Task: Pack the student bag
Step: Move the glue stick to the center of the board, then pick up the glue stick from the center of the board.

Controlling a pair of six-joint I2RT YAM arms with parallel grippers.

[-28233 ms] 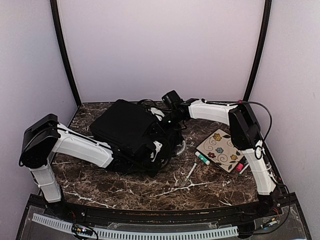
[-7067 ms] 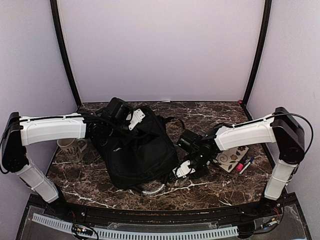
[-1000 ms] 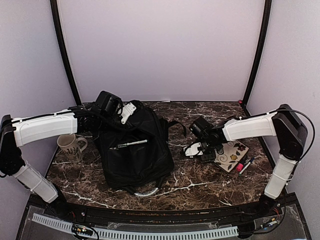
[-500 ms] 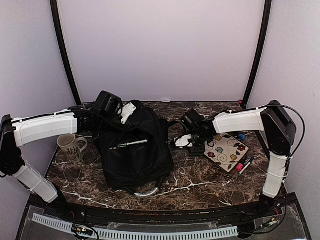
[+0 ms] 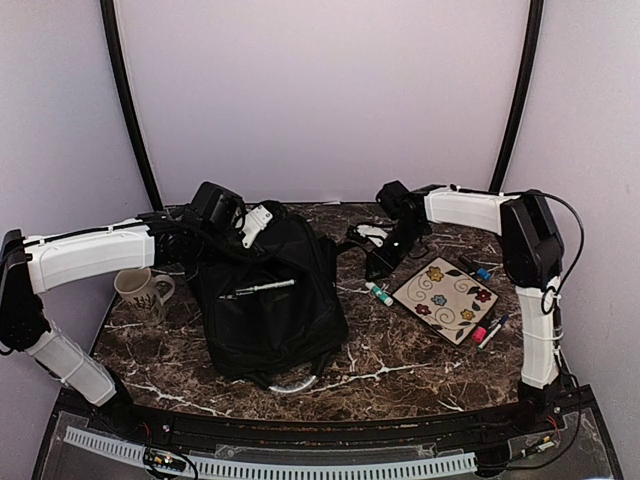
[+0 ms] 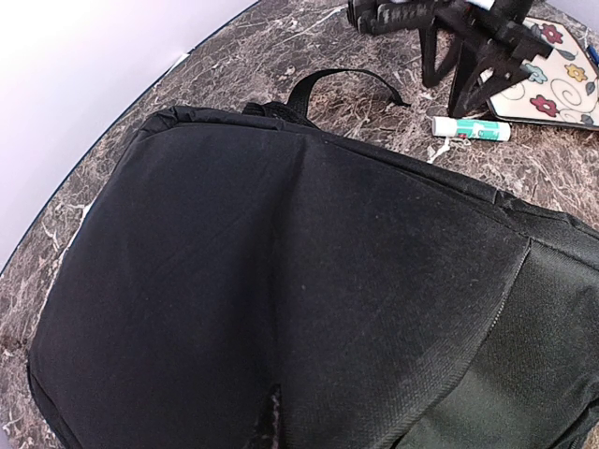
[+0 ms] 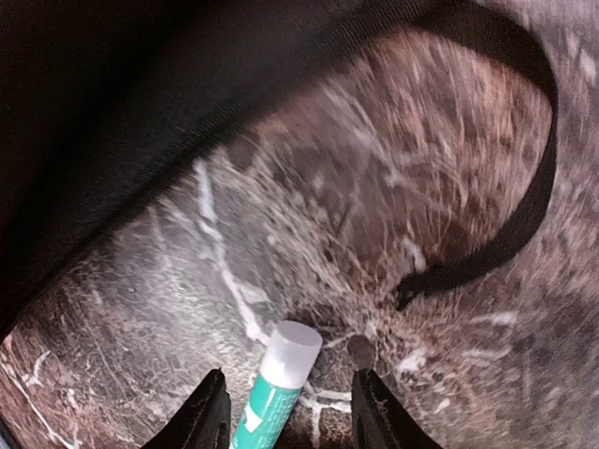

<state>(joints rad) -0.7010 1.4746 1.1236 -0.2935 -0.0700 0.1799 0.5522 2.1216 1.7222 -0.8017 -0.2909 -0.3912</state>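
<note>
The student bag (image 5: 268, 300), big, black and soft, lies at the left-middle of the table and fills the left wrist view (image 6: 281, 281). My left gripper (image 5: 218, 214) sits at its far left top corner, fingers buried in the fabric, shut on the bag. A silver pen (image 5: 258, 289) rests on the bag's front. My right gripper (image 5: 379, 264) hangs open by the bag's top loop (image 7: 524, 215). A green-and-white marker (image 7: 279, 385) lies on the table between its fingers (image 7: 211, 412), not touching either. The marker (image 5: 378, 292) is near the notebook.
A floral notebook (image 5: 446, 298) lies at the right, with a blue marker (image 5: 478, 270) behind it and a pink one (image 5: 482, 333) at its near corner. A patterned mug (image 5: 142, 292) stands left of the bag. A silver rim (image 5: 290, 383) pokes out under the bag's near edge.
My right arm has swung from the notebook's left side toward the back, beside the bag's loop, and its jaws have narrowed. The green marker now shows on the table. Left arm and bag are still.
</note>
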